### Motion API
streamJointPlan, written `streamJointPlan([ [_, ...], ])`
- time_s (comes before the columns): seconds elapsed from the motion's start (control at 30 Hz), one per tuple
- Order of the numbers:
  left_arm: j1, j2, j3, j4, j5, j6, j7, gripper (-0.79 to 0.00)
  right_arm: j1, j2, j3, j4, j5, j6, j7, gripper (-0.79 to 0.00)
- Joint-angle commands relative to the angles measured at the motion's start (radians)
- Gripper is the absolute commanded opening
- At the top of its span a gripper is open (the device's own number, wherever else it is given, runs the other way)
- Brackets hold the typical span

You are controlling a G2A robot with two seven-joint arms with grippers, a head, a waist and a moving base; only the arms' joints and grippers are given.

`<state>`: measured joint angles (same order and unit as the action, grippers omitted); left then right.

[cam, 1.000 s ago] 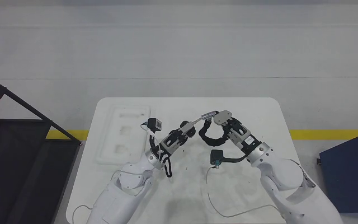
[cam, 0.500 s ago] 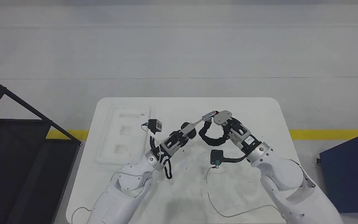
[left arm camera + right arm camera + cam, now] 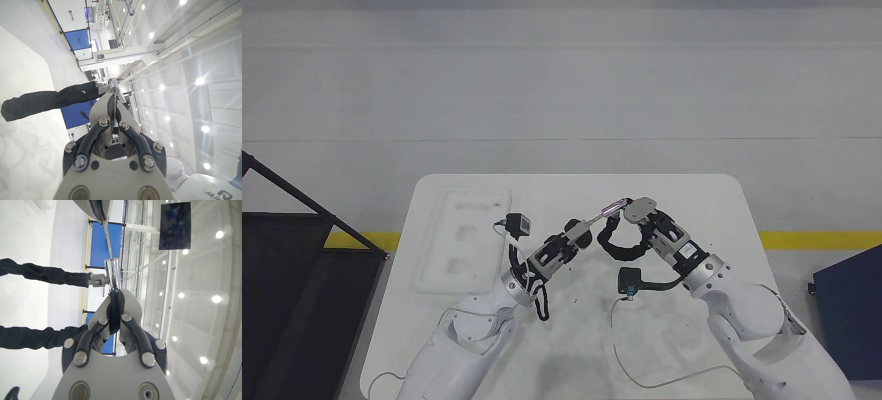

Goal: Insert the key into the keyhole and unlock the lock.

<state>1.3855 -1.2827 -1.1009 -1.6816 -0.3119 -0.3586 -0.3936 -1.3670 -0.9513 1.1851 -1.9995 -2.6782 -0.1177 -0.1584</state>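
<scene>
Bright, even overhead light. Ceiling lamps (image 3: 200,81) flare into starbursts in both wrist views, whose edges bow strongly. The white tabletop (image 3: 697,205) reflects the light softly.

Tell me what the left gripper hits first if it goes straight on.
The lock: the left gripper points straight at its face, and the tip of the key seems already in it.
</scene>
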Motion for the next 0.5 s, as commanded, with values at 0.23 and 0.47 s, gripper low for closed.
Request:
streamJointPlan([
  [0.23, -0.01, -0.003, 0.003, 0.006, 0.006, 0.004, -0.007, -0.785, 0.0, 0.0, 0.0, 0.0, 0.0, 0.0, 0.0, -0.785],
  [0.47, -0.013, -0.004, 0.002, 0.006, 0.012, 0.009, -0.006, -0.785, 0.0, 0.0, 0.0, 0.0, 0.0, 0.0, 0.0, -0.785],
])
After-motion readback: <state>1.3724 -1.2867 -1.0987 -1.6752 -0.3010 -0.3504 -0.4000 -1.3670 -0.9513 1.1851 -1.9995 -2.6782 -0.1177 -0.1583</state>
